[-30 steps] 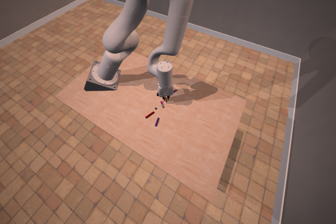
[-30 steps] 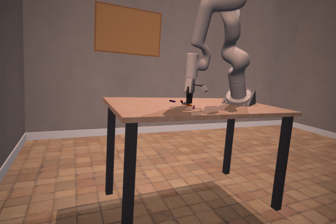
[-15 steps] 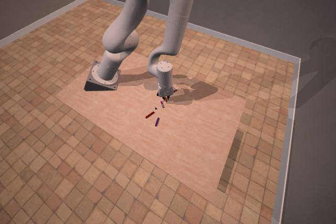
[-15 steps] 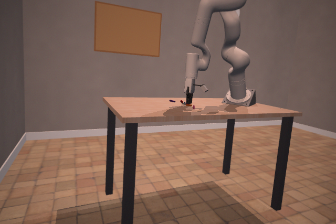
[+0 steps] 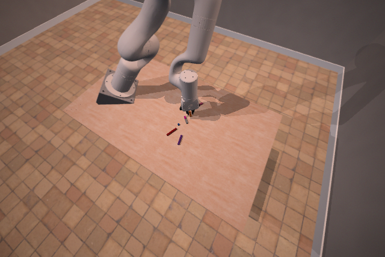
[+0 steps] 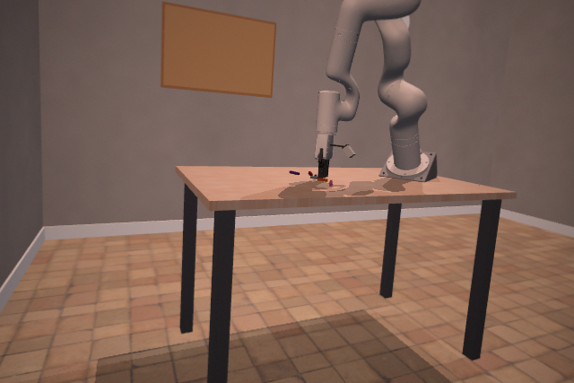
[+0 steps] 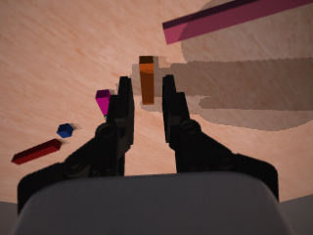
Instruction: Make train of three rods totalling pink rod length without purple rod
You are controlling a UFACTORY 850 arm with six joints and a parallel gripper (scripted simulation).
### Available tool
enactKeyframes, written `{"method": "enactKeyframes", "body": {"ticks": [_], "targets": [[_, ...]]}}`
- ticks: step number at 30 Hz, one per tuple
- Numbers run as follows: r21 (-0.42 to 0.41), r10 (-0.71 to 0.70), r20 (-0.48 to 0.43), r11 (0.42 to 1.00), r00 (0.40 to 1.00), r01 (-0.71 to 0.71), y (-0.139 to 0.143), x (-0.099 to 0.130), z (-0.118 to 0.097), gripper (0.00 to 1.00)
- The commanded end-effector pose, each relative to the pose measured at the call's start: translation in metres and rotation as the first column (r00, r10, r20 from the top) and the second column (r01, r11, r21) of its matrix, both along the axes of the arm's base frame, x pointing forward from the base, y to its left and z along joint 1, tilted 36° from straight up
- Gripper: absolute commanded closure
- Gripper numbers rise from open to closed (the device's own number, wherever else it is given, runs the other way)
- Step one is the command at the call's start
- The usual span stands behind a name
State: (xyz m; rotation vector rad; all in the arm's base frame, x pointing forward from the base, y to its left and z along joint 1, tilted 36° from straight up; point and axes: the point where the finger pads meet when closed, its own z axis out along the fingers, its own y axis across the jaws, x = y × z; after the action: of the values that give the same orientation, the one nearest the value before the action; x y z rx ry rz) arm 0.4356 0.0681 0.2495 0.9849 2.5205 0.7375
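My gripper [image 5: 190, 112] [image 6: 323, 177] [image 7: 147, 90] is partly open, low over the table. The orange rod [image 5: 190, 114] [image 6: 322, 179] [image 7: 147, 85] lies between the fingertips, with a gap on each side in the wrist view. The magenta rod [image 5: 185, 117] [image 7: 103, 101] and grey rod [image 5: 186, 121] lie end to end beside it; any small gap cannot be judged. In the wrist view the left finger hides most of the grey rod. The blue rod [image 5: 178, 124] [image 7: 65, 130] lies apart. The pink rod [image 5: 201, 103] [image 6: 331, 183] [image 7: 235, 21] lies beyond the orange one, slanted.
The red rod [image 5: 171, 132] [image 6: 309, 173] [image 7: 36, 152] lies past the blue one. The purple rod [image 5: 180, 139] [image 6: 294, 172] lies farther out on the table [image 5: 217, 161] [image 6: 240, 184]. The arm's base stands at one end of the table.
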Motion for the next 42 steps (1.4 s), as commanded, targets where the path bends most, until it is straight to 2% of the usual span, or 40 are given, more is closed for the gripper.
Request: {"method": "enactKeyframes", "body": {"ticks": [1, 21, 42], "targets": [[0.000, 0.000, 0.001, 1.000, 1.000, 0.000, 0.000, 0.001, 0.000, 0.76], [0.000, 0.000, 0.001, 1.000, 1.000, 0.000, 0.004, 0.007, -0.010, 0.76], [0.000, 0.000, 0.001, 1.000, 1.000, 0.000, 0.005, 0.007, -0.011, 0.76]]}}
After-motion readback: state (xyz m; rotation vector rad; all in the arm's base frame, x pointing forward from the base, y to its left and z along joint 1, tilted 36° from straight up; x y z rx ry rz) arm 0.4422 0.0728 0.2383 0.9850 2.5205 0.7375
